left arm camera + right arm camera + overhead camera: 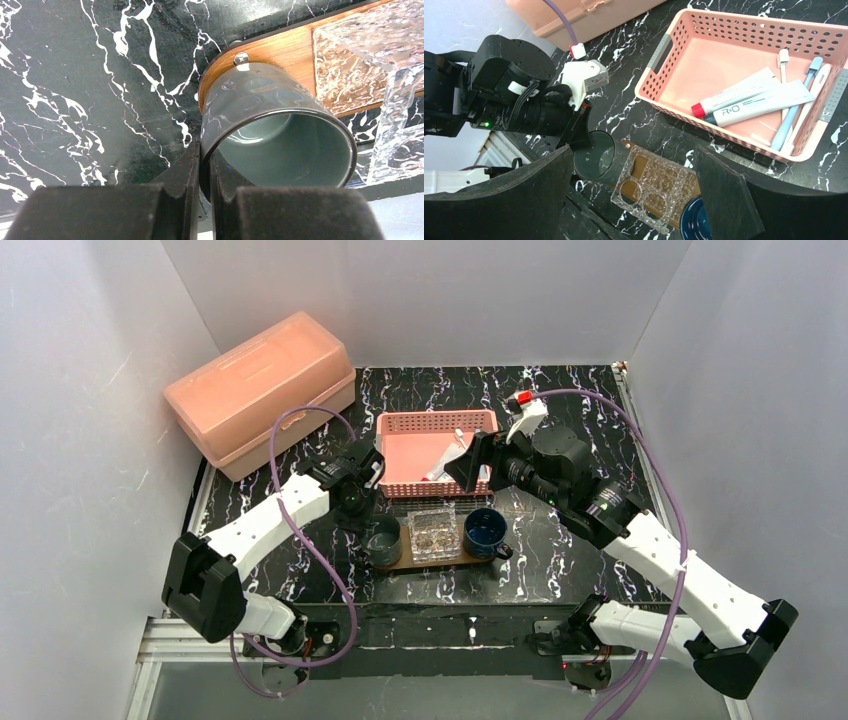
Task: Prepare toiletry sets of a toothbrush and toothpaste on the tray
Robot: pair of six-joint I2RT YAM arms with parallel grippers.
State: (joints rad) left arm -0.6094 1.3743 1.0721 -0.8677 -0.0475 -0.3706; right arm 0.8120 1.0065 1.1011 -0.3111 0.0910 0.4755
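The brown wooden tray [445, 561] lies at the table's middle front; it also shows in the left wrist view [280, 50] and the right wrist view [694, 189]. Two toothpaste tubes [754, 97] and three toothbrushes [796, 112] lie in the pink basket [704, 65], which sits behind the tray [400, 455]. My left gripper [205, 150] is shut on the rim of a grey cup [270, 130] at the tray's left end [383, 540]. My right gripper [634, 150] is open and empty, above the basket's right part [470, 465].
A clear plastic box [432, 532] stands on the tray's middle and a blue mug [486, 530] on its right end. A large pink lidded case [260, 390] sits at the back left. White walls close in the table on three sides.
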